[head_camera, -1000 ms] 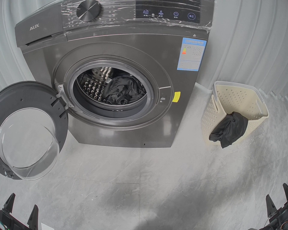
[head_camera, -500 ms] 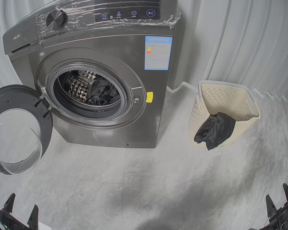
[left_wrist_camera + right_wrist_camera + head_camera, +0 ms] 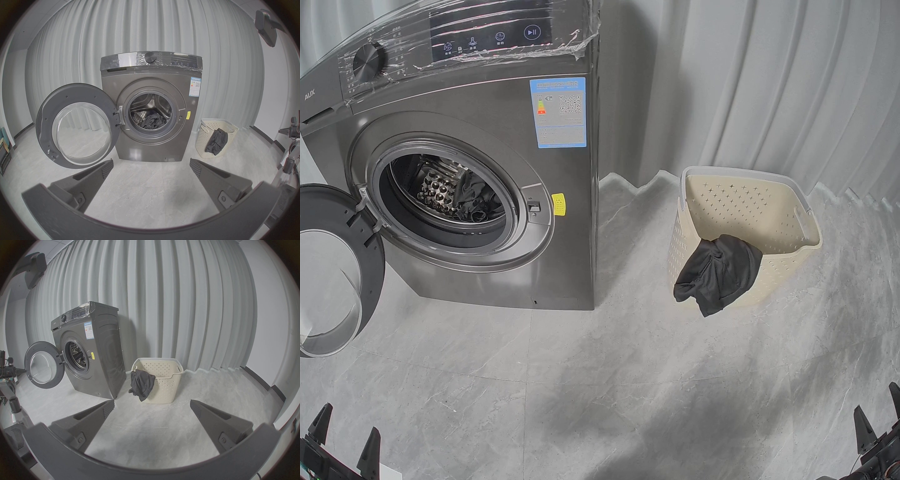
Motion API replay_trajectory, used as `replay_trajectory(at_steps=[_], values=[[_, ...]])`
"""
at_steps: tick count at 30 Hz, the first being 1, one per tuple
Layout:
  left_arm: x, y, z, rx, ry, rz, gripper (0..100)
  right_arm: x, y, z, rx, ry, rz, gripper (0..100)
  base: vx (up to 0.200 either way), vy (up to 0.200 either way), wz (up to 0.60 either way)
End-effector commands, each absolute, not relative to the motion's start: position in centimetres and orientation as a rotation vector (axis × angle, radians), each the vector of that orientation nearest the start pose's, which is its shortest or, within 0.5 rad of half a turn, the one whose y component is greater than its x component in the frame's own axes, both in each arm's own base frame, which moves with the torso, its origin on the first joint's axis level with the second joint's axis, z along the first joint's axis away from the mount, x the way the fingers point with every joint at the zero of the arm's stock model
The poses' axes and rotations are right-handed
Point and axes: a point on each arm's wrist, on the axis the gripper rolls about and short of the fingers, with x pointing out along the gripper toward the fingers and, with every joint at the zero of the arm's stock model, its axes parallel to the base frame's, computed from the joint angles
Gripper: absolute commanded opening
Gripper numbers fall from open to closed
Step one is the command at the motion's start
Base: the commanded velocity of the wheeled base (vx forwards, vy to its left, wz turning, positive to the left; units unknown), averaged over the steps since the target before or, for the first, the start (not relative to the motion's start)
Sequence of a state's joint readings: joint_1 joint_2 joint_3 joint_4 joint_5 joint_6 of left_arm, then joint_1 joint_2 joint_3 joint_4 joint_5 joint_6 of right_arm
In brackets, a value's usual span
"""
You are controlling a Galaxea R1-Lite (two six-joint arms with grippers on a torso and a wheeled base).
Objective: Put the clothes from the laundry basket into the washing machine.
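Note:
A grey washing machine (image 3: 487, 187) stands at the left, its round door (image 3: 328, 269) swung open. Dark clothes (image 3: 475, 197) lie inside the drum (image 3: 151, 120). To its right a cream laundry basket (image 3: 750, 206) stands on the floor, with a dark garment (image 3: 717, 272) draped over its front rim. The same garment (image 3: 141, 383) hangs on the basket (image 3: 162, 377) in the right wrist view. My left gripper (image 3: 344, 437) is low at the near left, open and empty. My right gripper (image 3: 878, 415) is low at the near right, open and empty, far from the basket.
Grey tiled floor (image 3: 625, 375) stretches between me and the machine and basket. A pleated white curtain (image 3: 769, 87) runs behind both. The open door juts out to the left of the machine.
The whole head view has swung right: machine and basket sit further left in the picture. Both grippers hold the same places in the head view and stay open.

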State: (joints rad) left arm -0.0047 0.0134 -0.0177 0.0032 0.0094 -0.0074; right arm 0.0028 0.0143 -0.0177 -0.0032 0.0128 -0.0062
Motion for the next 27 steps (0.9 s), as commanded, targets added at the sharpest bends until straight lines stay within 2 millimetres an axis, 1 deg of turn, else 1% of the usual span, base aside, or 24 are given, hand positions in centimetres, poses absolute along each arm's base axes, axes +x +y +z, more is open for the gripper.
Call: replay_trajectory(at_steps=[1, 14, 27], values=[[-2.26, 0.03, 7.57, -0.006, 0.006, 0.006, 100, -2.28, 0.02, 7.58, -0.008, -0.003, 0.015, 100, 0.0, -0.2, 0.0], [-2.26, 0.03, 7.6, -0.021, 0.003, 0.006, 100, -2.28, 0.02, 7.6, -0.008, -0.005, 0.015, 100, 0.0, -0.2, 0.0], [-2.26, 0.03, 7.59, -0.021, 0.005, 0.005, 100, -2.28, 0.02, 7.58, -0.006, -0.003, 0.015, 100, 0.0, 0.0, 0.0]])
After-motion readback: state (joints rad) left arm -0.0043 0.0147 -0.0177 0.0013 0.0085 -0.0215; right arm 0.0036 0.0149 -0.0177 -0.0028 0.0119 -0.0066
